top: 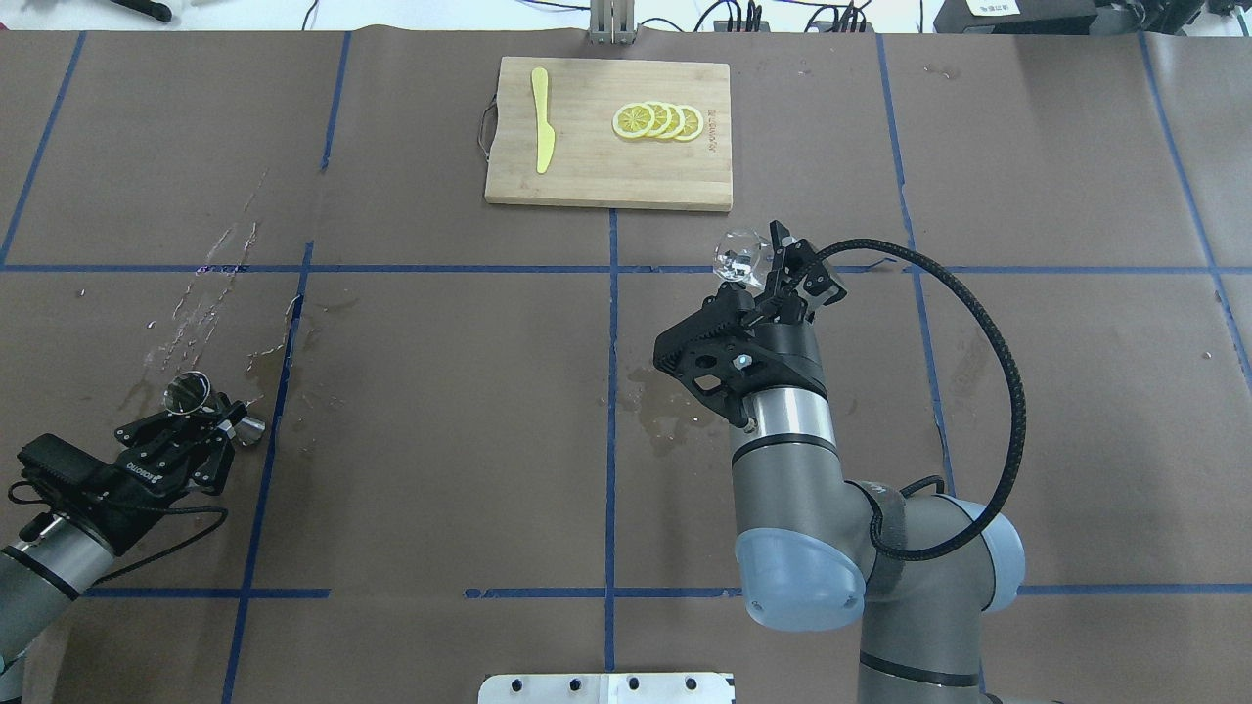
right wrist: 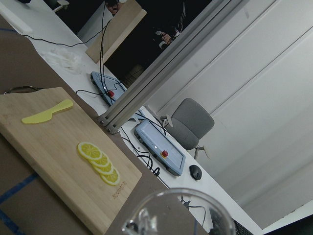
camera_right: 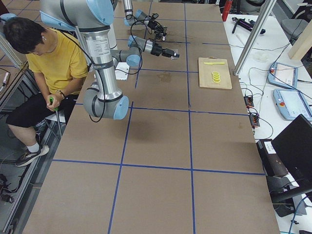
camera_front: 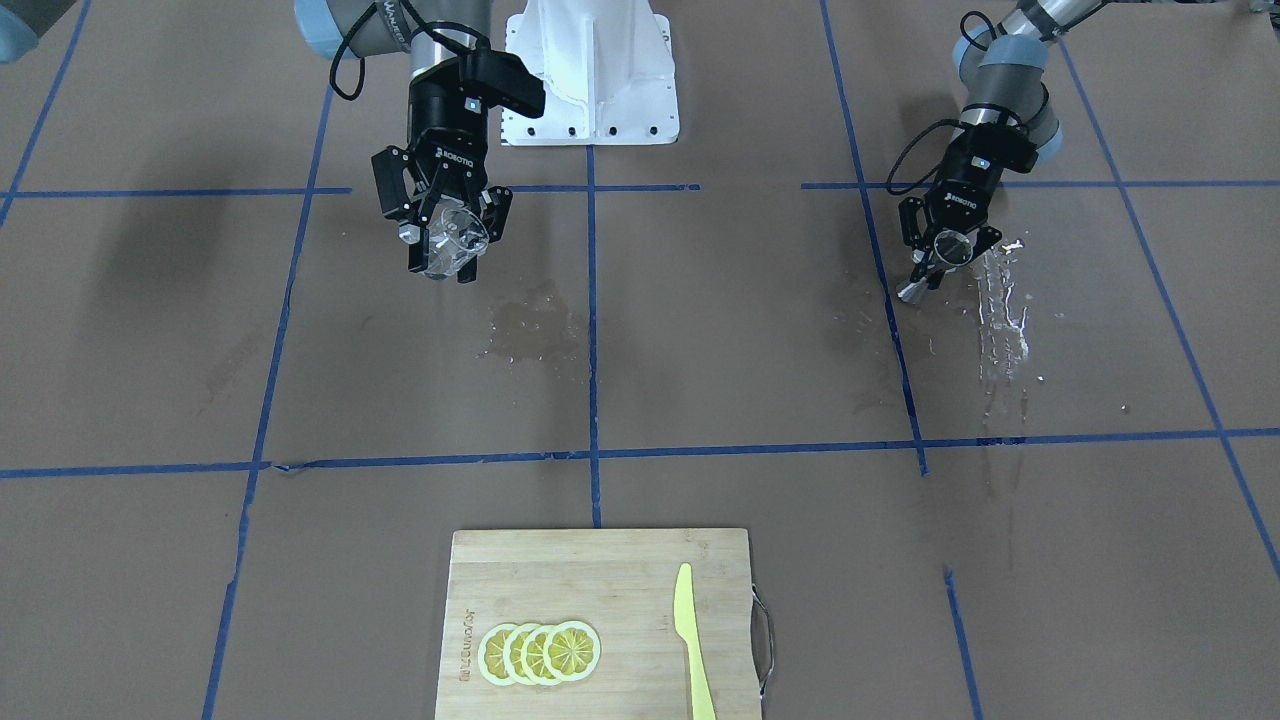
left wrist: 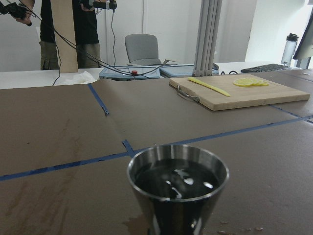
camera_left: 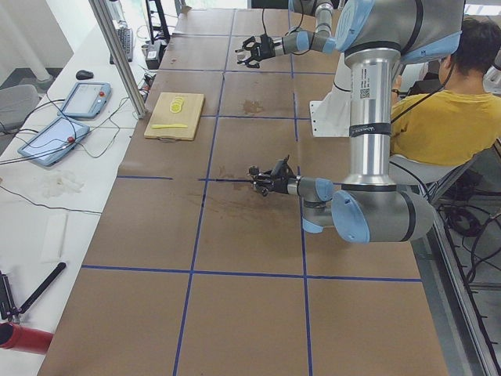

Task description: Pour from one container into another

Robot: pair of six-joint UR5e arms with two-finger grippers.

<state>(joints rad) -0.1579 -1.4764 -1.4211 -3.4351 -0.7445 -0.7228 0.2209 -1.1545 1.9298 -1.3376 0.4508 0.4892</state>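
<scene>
Both arms are silver-grey tubes with pale blue joint caps; the right arm (top: 792, 460) carries a thick black corrugated cable (top: 1007, 391) looped off its wrist, the left arm (top: 39, 567) a thinner black one. Right gripper (camera_front: 445, 268) and left gripper (camera_front: 945, 255): black, two-finger, white ROBOTIQ lettering, small blue-lit square on the wrist housing. White base plate (camera_front: 590, 90), dark screw holes along its edge.

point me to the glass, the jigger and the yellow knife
glass (top: 739, 254), overhead view, on its round clear body.
jigger (left wrist: 177, 218), left wrist view, on the upper cone's outer wall.
yellow knife (camera_front: 684, 600), front-facing view, on the blade.
</scene>
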